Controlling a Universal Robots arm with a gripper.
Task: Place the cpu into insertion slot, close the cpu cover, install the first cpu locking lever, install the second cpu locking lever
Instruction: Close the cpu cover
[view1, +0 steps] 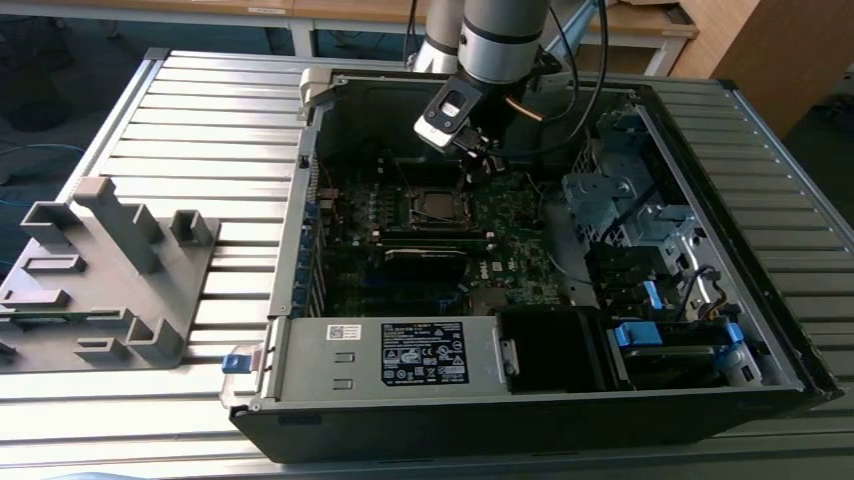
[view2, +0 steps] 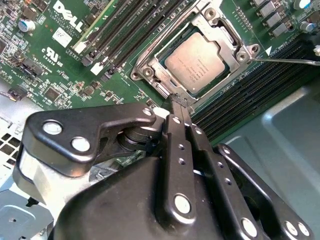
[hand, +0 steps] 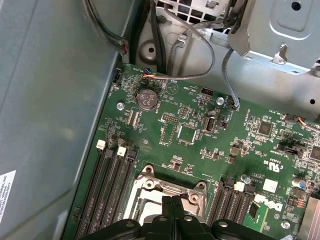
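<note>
The cpu (view2: 194, 64), a dull silver square, lies flat in the socket on the green motherboard (view2: 60, 65). The cpu cover (view2: 220, 31), a silvery frame, lies down around it. A thin metal locking lever (view2: 285, 61) sticks out sideways from one socket corner. My gripper (view2: 177, 100) is shut, its fingertips pressed together at the socket's edge, beside the frame, with nothing visible between them. In the exterior view my gripper (view1: 483, 160) hangs inside the open case just above the socket (view1: 434, 205). In the first wrist view my gripper (hand: 174, 200) covers part of the socket (hand: 150, 192).
Black memory slots (view2: 125, 35) flank the socket on both sides. Cables (hand: 200, 55) run along the case wall above the board. A power supply (view1: 387, 355) and drive cage (view1: 627, 215) fill the case. A grey fixture (view1: 107, 280) stands on the table at the exterior view's left.
</note>
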